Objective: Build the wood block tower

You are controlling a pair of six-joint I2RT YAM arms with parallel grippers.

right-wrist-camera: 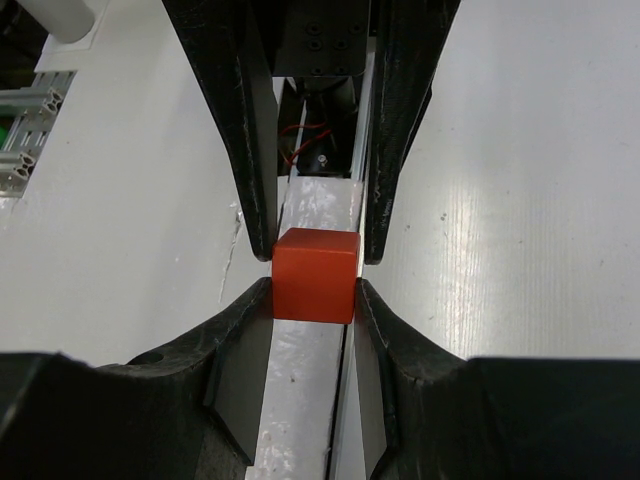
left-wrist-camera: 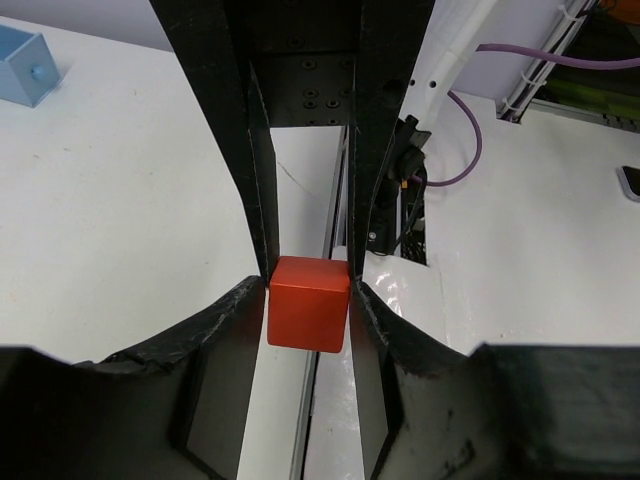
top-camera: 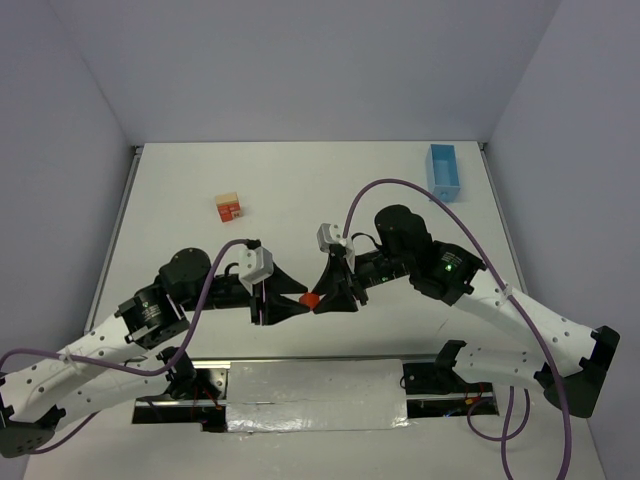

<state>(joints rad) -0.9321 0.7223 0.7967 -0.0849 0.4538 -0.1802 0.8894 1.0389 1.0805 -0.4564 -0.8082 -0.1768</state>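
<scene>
Top external view: the left gripper point(top-camera: 296, 302) and right gripper point(top-camera: 326, 298) meet tip to tip over the near middle of the white table point(top-camera: 300, 180), with a red-orange cube point(top-camera: 311, 298) between them; well apart, further back and to the left, stands a small stack of blocks point(top-camera: 229, 207), pale tan on top of red-orange; a light-blue tray point(top-camera: 443, 170) sits at the far right corner; no other loose blocks show here.

Left wrist view: the left arm's own fingers point(left-wrist-camera: 225, 330) are still closing around both lower sides of the cube point(left-wrist-camera: 308, 303); the opposing fingers point(left-wrist-camera: 240, 150) of the right arm come in from above and touch its upper corners; the cube hangs clear of the table; the tray point(left-wrist-camera: 20, 65) shows at the upper left.

Right wrist view: the same meeting from the other side; the right arm's fingers point(right-wrist-camera: 235, 330) flank the cube point(right-wrist-camera: 315, 275) in contact with it, and the left arm's fingers point(right-wrist-camera: 240, 120) bracket its far end; only the right gripper is clenched on the cube and carries it, while the left is still closing.

Judged from this, the tower is only begun: a couple of blocks stacked; this cube is mid-handover, not yet placed; it has to be carried across to the stack and set on top, and how many blocks remain beyond it cannot be told.
</scene>
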